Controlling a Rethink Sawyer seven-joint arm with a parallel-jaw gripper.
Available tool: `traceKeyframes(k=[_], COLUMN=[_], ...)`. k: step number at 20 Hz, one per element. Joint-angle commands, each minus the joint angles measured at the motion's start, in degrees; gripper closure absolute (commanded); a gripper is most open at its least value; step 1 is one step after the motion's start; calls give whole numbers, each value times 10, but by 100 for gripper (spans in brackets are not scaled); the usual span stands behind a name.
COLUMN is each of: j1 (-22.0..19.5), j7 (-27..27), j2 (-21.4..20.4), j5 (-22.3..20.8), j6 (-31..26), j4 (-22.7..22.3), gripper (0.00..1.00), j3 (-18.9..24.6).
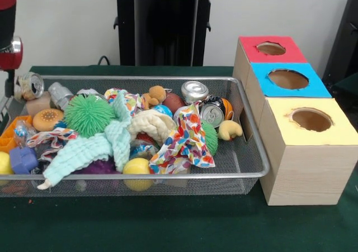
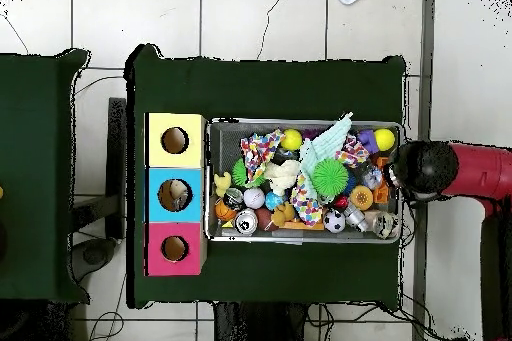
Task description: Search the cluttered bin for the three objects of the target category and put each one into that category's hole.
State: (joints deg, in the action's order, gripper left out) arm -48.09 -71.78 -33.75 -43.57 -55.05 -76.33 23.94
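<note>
The wire mesh bin (image 1: 254,175) is packed with toys, cloths, balls and cans; it also shows in the overhead view (image 2: 304,124). A small clear crinkled thing with blue on it (image 1: 22,131) lies at the bin's left end; I cannot tell whether it is a water bottle. No other bottle shows clearly. The blue-surround hole (image 1: 288,79) tops the middle wood box; in the overhead view a pale thing shows inside that hole (image 2: 175,195). My gripper (image 1: 8,85) hangs at the bin's left end, its tip mostly cut off; from above the arm's black head (image 2: 425,167) hides it.
The red-surround hole (image 1: 271,48) and the yellow-surround hole (image 1: 311,119) flank the blue one. Shiny cans (image 1: 194,91) lie in the bin, one (image 1: 31,85) beside my gripper. A spiky green ball (image 1: 89,115) and a mint cloth (image 1: 92,148) cover the middle.
</note>
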Motion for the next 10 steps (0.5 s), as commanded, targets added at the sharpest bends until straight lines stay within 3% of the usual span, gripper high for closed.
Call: traceKeyframes(k=[1,6,10], j1=[-29,-50,-33], j7=[197,199,191], j2=[69,92,98], j5=[44,77,58], j6=[-43,-53,-56], j4=[-40,-49,-25], gripper=[0,0,0], j3=[71,99,95])
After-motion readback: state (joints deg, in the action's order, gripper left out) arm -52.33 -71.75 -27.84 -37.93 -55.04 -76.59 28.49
